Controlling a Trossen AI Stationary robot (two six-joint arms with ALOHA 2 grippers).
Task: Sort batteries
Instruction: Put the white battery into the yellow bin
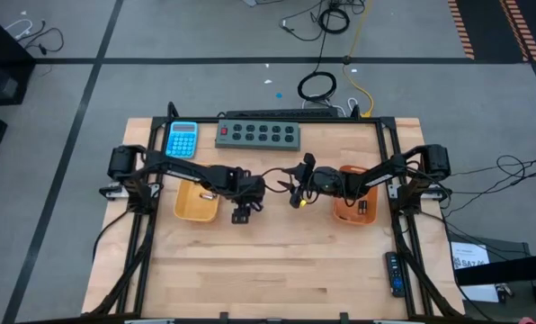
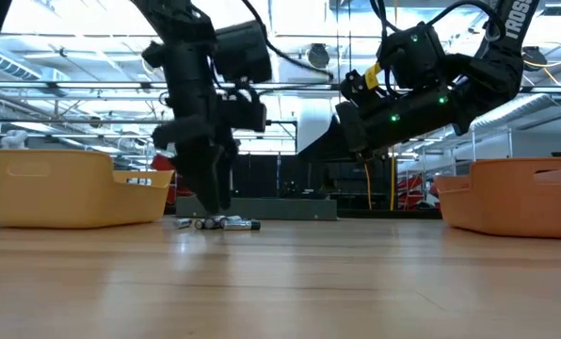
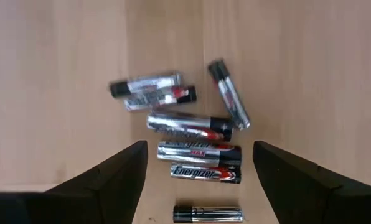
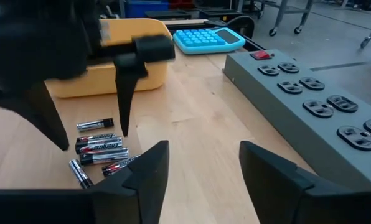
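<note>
- At the table middle, between the yellow tray (image 1: 197,202) and the orange tray (image 1: 355,207), the batteries (image 3: 198,134) are laid loose on the wood.
- The left gripper (image 3: 198,180) is held just above them, fingers spread, grasping nothing.
- The right gripper (image 4: 201,177) is kept near, released and empty.
</note>
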